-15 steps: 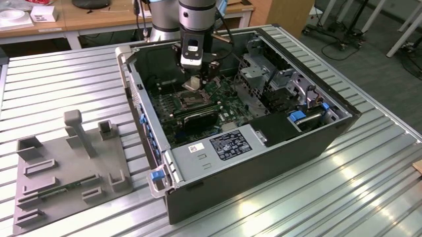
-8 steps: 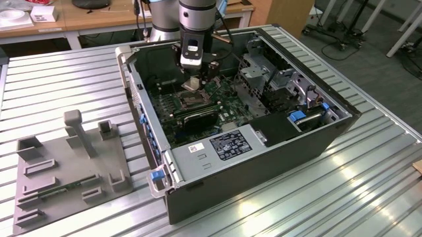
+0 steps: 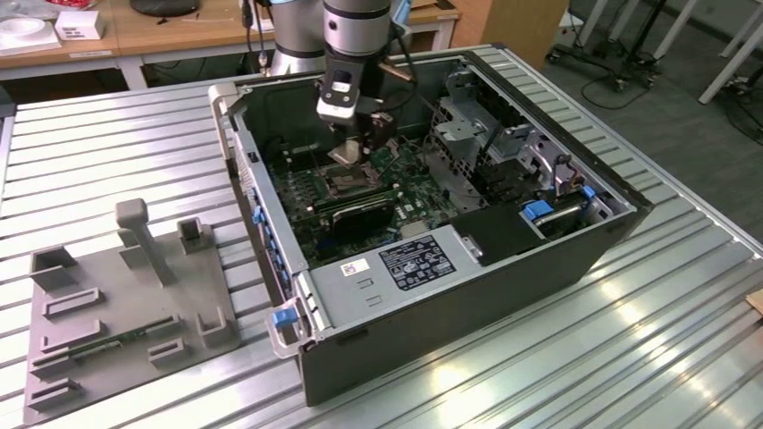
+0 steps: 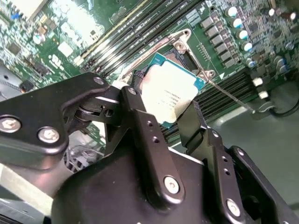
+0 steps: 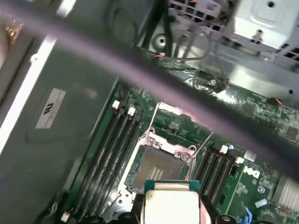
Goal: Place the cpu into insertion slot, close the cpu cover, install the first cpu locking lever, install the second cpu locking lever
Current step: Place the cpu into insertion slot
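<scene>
1. The black two-fingered end effector (image 4: pixel 166 106) is clenched on the small flat square silvery-beige cpu (image 4: pixel 169 93). One of its fingers (image 4: pixel 140 119) presses on each of two opposite edges, and the chip lies flat between them
2. In the exterior view the end effector (image 3: pixel 353 150) hangs inside the open black computer case (image 3: pixel 501 295). It holds the cpu (image 3: pixel 347 154) just off the 12 o'clock side of the small square dark insertion slot (image 3: pixel 346 185) with its silvery metal rim, and the chip is not seated in it
3. In the first wrist view the cpu (image 5: pixel 172 205) is near one edge of the insertion slot (image 5: pixel 152 170), whose dark contact field lies bare. Two thin metal wire levers (image 5: pixel 152 122) stand swung up beside it
4. Long black memory slots (image 5: pixel 114 149) flank the slot on the green motherboard (image 3: pixel 412 183)
5. The case rests on a ribbed metal bench (image 3: pixel 620 357), and a grey moulded fixture tray (image 3: pixel 120 304) lies at 8 o'clock from the case, well apart
</scene>
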Controlling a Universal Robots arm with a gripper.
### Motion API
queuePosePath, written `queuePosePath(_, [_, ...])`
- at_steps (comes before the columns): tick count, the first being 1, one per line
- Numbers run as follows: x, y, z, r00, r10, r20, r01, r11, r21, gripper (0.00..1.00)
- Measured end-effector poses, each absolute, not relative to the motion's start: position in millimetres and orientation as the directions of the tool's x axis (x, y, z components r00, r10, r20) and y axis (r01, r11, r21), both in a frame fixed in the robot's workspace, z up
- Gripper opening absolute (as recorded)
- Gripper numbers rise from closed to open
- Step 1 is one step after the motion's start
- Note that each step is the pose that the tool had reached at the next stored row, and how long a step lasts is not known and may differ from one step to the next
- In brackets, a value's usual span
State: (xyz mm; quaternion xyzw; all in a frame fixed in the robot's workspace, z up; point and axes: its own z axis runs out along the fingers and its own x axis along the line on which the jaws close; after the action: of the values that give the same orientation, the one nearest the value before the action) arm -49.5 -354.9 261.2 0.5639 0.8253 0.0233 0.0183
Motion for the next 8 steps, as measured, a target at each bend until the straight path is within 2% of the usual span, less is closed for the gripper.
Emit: queuePosePath(8, [-49.5,-354.9,260.6,-0.223,0.975,-0.004,0.973,0.223,0.059,0.54])
